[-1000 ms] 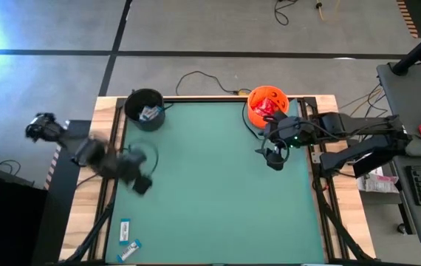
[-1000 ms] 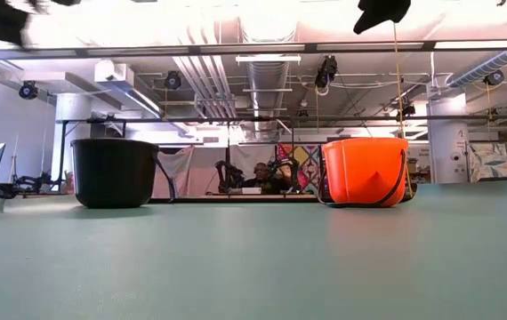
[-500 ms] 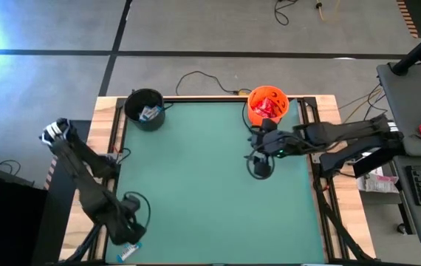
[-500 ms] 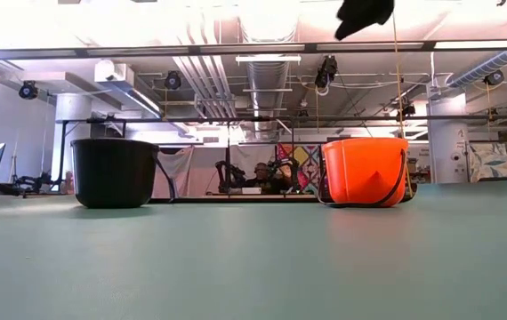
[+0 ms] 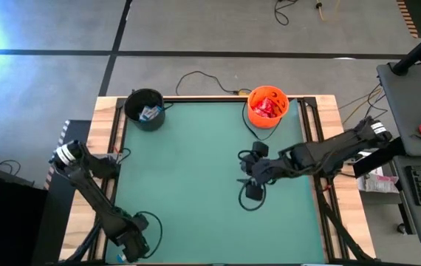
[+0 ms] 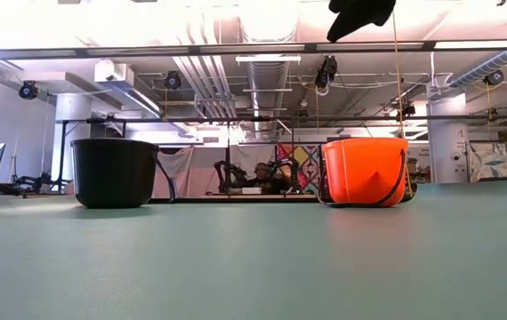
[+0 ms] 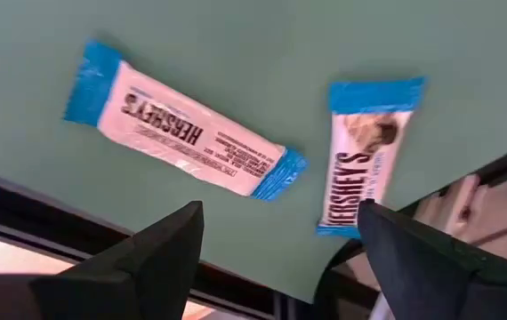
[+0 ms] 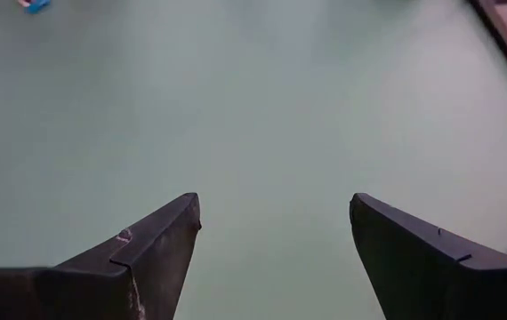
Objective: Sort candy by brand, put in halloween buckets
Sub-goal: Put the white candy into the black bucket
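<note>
Green worktop (image 5: 196,170) holds the black bucket (image 5: 145,108) and orange bucket (image 5: 267,106) along one edge. We see the left end effector (image 7: 276,258) at the corner farthest from the orange bucket, fingers spread, hovering over two white-and-blue bars (image 7: 182,133) (image 7: 360,164). Step in hand: picking a bar, nothing gripped. Next we'd lower, close on one bar. Right end effector (image 8: 276,231) hangs open near the orange bucket, empty.
</note>
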